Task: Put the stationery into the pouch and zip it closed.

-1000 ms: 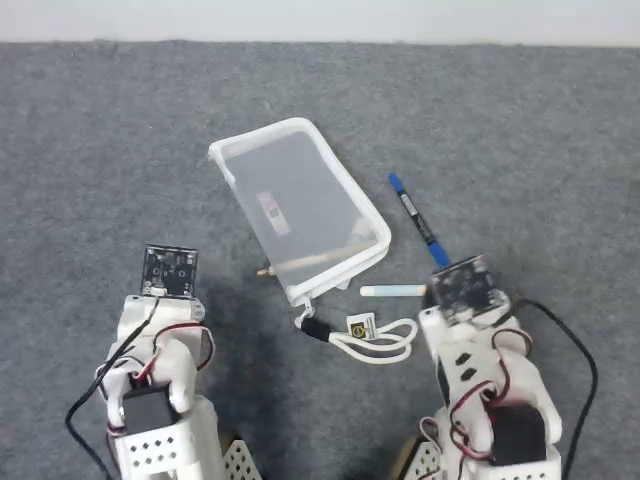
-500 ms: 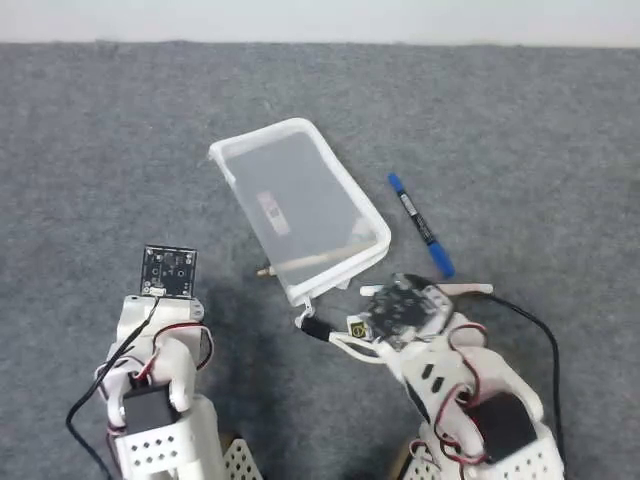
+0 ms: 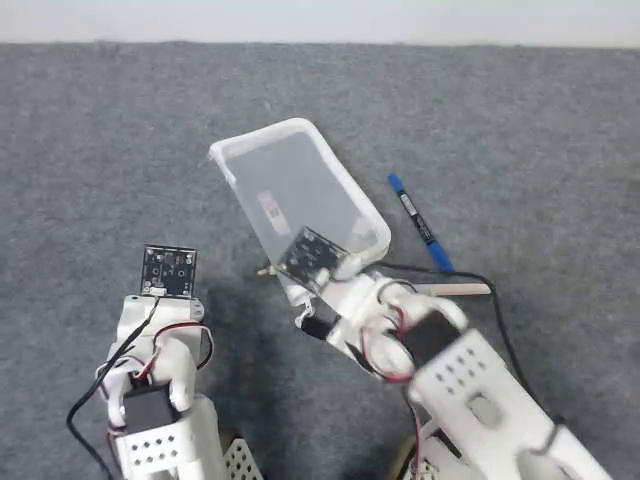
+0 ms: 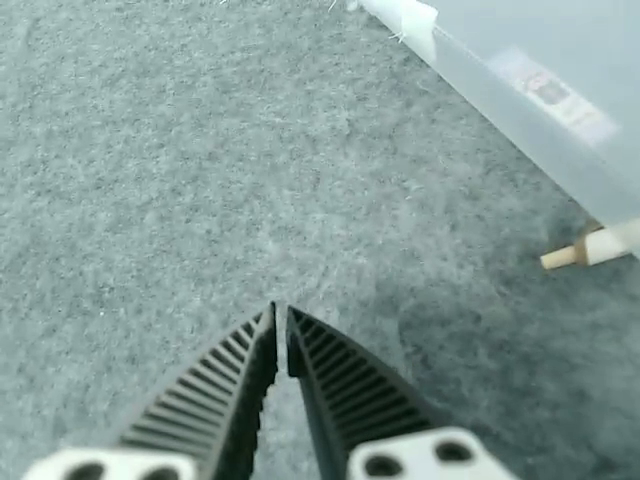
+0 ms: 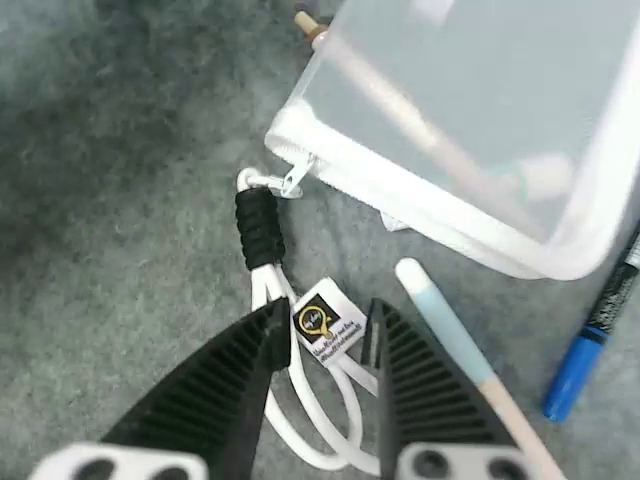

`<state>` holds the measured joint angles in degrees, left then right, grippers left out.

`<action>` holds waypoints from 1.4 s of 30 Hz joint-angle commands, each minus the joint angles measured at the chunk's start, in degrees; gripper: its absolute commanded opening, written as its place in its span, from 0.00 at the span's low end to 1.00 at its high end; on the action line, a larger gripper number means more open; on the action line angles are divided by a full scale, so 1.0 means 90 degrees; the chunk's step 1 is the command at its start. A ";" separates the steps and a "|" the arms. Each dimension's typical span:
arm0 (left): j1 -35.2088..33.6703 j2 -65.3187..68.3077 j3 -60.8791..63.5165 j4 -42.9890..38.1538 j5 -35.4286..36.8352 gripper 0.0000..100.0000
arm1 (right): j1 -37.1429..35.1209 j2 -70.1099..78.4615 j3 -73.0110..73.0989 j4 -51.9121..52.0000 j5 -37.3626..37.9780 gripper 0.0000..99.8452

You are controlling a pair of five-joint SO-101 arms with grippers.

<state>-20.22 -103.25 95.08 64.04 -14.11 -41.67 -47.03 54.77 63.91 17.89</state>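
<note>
Two pens lie outside the pouch on the grey surface: a blue pen just beside its rounded corner and a pale pen near its zipper end. The right pincer stands partly open astride the tag on the white cord. The left pincer, closed on nothing, is over bare surface beside the pouch.

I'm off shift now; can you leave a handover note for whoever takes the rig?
Left claw: shut, empty, over the mat beside the pouch.
Right claw: open, over the pouch's cord.
Done: nothing packed yet.
Left: blue pen and pale pen lie on the mat, one pencil under the pouch; then zip.
</note>
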 commanded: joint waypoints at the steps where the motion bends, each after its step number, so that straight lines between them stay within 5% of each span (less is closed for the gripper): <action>1: -0.0283 -0.0039 -0.0044 -0.0205 0.0020 0.04 | -0.0122 0.0923 -0.0586 -0.0396 -0.0176 0.17; 13: -0.0742 -0.0039 -0.0005 -0.0508 0.0440 0.13 | -0.1138 0.2769 -0.1074 -0.1128 -0.0537 0.18; 33: -0.0733 -0.0039 -0.0005 -0.0479 0.0440 0.13 | -0.0728 0.4303 -0.1192 -0.2007 -0.0527 0.18; 42: -0.0733 -0.0039 0.0034 -0.0488 0.0440 0.13 | -0.0747 0.4635 -0.1465 -0.1724 0.0000 0.01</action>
<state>-26.55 -103.25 95.08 61.32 -10.77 -48.70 -4.40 44.40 46.42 14.46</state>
